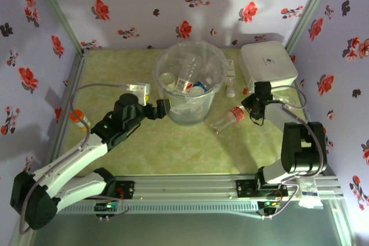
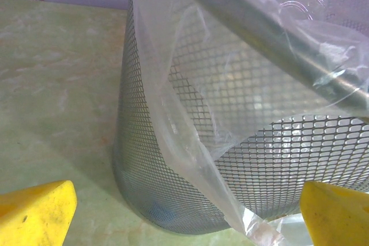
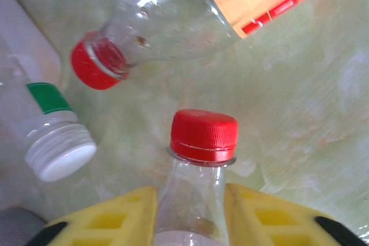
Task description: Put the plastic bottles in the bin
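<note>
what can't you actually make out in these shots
Top external: how many bottles lie in the bin; they overlap and are too small.
Right wrist: the red-capped bottle has its body and label cut off by the bottom edge.
Right wrist: the white-capped bottle is blurred, so its green label is unreadable.
Left wrist: the bin's contents, hidden by its mesh wall and the clear bag.
</note>
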You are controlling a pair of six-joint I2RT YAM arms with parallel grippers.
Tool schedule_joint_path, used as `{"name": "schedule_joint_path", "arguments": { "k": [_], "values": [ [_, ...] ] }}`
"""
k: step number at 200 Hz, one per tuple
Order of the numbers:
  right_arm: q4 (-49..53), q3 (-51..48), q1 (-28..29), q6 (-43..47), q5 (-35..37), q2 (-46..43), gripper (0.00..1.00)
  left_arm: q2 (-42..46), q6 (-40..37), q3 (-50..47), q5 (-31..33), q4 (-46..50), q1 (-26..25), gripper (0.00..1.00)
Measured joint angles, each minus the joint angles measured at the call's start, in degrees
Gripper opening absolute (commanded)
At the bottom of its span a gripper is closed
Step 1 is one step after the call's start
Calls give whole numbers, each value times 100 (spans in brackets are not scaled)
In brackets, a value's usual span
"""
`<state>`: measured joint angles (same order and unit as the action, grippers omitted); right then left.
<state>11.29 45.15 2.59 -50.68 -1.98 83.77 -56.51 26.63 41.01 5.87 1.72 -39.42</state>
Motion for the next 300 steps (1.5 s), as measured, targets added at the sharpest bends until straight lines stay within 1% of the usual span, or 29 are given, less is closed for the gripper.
{"name": "schedule_joint_path", "arguments": {
  "k": [24, 39, 53, 59, 64, 79, 90, 105, 129, 157, 181, 198, 218, 247, 255, 275, 300],
  "values": [
    [221, 225, 0, 107, 13, -396, 21, 0, 0, 0, 0, 0, 0, 100],
    [369, 385, 0, 184, 42, -737, 21, 0, 0, 0, 0, 2, 0, 100],
    [516, 525, 0, 264, 83, -1010, 29, 0, 0, 0, 0, 0, 0, 100],
    [564, 579, 0, 310, 101, -1088, 37, 0, 0, 0, 0, 0, 0, 100],
    [619, 627, 2, 380, 125, -1137, 41, 0, 0, 0, 0, 0, 0, 100],
    [726, 715, 0, 428, 170, -1150, 50, 0, 0, 0, 0, -4, 0, 100],
    [796, 715, 0, 466, 168, -1075, 52, 0, 0, 0, 0, -4, 0, 100],
    [800, 603, 2, 446, 175, -911, 59, 0, 0, 0, 0, -2, 0, 100],
    [791, 350, 2, 372, 170, -597, 67, 13, 0, 0, 0, 13, 0, 100],
    [656, 282, 2, 350, 173, -90, 70, 85, 0, 0, 2, 39, 0, 100],
    [420, 258, 2, 306, 170, 352, 69, 87, 0, 0, 2, 44, 0, 100],
    [240, 243, 2, 234, 162, 599, 65, 87, 0, 0, 2, 46, 0, 100],
    [92, 236, 2, 184, 144, 772, 56, 87, -2, 2, 2, 46, 2, 100],
    [-37, 236, 2, 157, 125, 850, 38, 101, -11, 46, 2, 120, 0, 100],
    [-61, 236, 2, 173, 122, 846, 35, 136, -28, 74, 0, 168, 0, 100],
    [-74, 236, 2, 162, 105, 807, 28, 282, -223, 249, -24, 389, 0, 100],
    [-33, 238, 2, 214, 101, 577, 26, 391, -667, 763, -50, 780, 2, 100]
  ]
}}
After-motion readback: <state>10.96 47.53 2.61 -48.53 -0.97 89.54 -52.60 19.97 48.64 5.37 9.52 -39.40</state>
